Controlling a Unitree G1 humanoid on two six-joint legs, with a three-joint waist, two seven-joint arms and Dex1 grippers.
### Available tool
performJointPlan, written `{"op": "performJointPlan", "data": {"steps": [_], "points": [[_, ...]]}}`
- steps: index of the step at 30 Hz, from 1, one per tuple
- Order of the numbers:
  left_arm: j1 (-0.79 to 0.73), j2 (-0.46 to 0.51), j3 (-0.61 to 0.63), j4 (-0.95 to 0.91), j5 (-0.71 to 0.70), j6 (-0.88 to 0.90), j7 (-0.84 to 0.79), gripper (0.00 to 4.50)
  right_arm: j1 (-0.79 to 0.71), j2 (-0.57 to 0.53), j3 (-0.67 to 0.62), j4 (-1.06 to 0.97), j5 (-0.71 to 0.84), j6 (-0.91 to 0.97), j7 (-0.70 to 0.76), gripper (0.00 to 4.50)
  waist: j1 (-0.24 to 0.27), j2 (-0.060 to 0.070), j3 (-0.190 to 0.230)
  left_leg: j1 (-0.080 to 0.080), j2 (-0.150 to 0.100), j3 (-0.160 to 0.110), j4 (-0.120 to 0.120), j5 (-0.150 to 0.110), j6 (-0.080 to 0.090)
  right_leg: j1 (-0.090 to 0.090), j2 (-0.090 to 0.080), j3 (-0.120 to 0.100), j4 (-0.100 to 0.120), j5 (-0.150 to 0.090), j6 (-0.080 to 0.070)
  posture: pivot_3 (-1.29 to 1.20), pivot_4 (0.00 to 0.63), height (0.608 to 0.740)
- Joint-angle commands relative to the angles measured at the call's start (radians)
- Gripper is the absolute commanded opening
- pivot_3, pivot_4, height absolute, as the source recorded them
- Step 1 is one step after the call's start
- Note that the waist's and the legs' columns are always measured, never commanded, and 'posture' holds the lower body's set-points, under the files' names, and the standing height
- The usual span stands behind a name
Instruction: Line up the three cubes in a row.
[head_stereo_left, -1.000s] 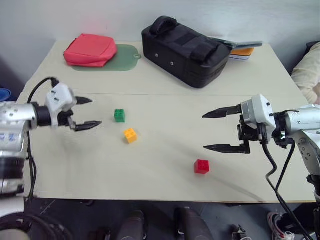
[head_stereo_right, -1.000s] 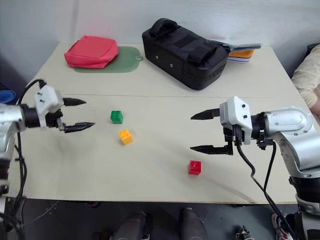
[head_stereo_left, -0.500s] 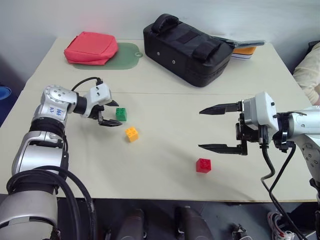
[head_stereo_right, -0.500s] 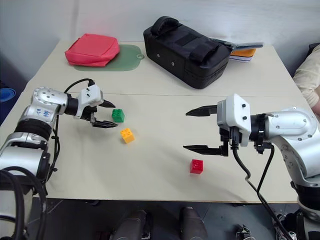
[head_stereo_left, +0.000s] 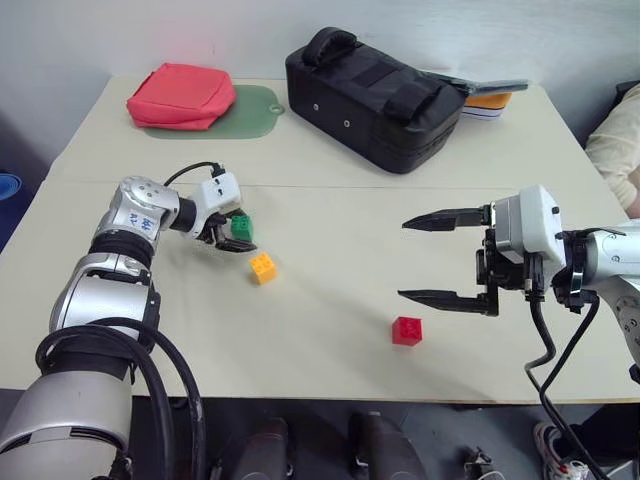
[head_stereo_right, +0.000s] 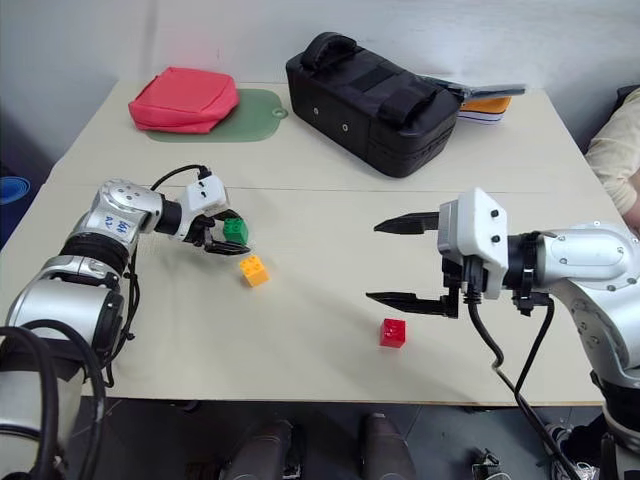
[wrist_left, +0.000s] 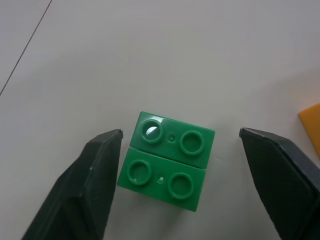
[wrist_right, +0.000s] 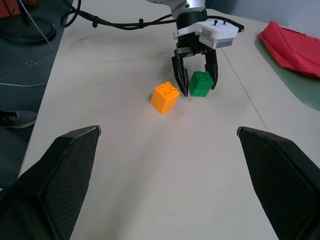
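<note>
Three cubes lie apart on the beige table (head_stereo_left: 330, 215): a green cube (head_stereo_left: 241, 226) at the left, an orange-yellow cube (head_stereo_left: 262, 267) just right of and nearer than it, and a red cube (head_stereo_left: 406, 330) near the front right. My left gripper (head_stereo_left: 238, 231) points down at the green cube (wrist_left: 167, 161), one finger on each side. In the left wrist view a narrow gap shows at one finger and a wider one at the other, so it is open. My right gripper (head_stereo_left: 403, 259) hovers wide open above the table, just behind the red cube, holding nothing.
A black bag (head_stereo_left: 370, 85) stands at the back centre. A red pouch (head_stereo_left: 180, 97) lies on a green mat (head_stereo_left: 250, 115) at the back left. Orange and white flat items (head_stereo_left: 485, 100) sit behind the bag. A person's sleeve (head_stereo_left: 615, 150) shows at the right edge.
My left arm has swung in from the left and come down over the green cube, and its fingers have narrowed around it. The right gripper has hardly moved.
</note>
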Motion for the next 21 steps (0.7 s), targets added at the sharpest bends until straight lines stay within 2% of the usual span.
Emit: {"op": "performJointPlan", "data": {"steps": [1,5,14,18,21], "points": [[-0.029,0.005,-0.006,0.009,0.028,0.011,-0.012,2.75,0.005,-0.018,-0.044,-0.050,0.028,0.006,-0.020,4.50,0.000,0.000,0.000,0.000,0.000,0.000,0.000,0.000,0.000,0.000,0.000,0.000,0.000,0.000,0.000,0.00,0.150,0.740],[-0.036,0.010,-0.002,0.012,0.039,0.016,-0.025,1.53,0.022,-0.020,-0.054,-0.064,0.034,0.011,-0.031,4.50,0.000,0.000,0.000,0.000,0.000,0.000,0.000,0.000,0.000,0.000,0.000,0.000,0.000,0.000,0.000,0.00,0.150,0.740],[-0.063,0.034,0.067,-0.015,-0.015,-0.002,-0.104,1.52,0.044,-0.024,-0.043,-0.056,0.023,-0.007,-0.018,4.50,0.000,0.000,0.000,0.000,0.000,0.000,0.000,0.000,0.000,0.000,0.000,0.000,0.000,0.000,0.000,0.00,0.150,0.740],[-0.081,0.039,0.105,-0.123,-0.101,-0.006,-0.337,1.52,0.107,-0.053,-0.053,-0.050,0.013,-0.034,0.041,4.50,0.000,-0.001,0.000,0.000,0.000,0.000,0.000,0.000,0.000,0.000,0.000,-0.001,0.000,0.000,0.000,0.00,0.150,0.740],[-0.020,0.035,0.088,-0.337,-0.185,0.065,-0.465,1.52,0.148,-0.065,-0.065,-0.046,0.013,-0.047,0.061,4.50,0.004,-0.001,0.000,0.000,-0.001,0.000,0.001,0.000,0.000,0.001,0.000,-0.002,0.000,0.000,0.000,0.00,0.150,0.740]]}}
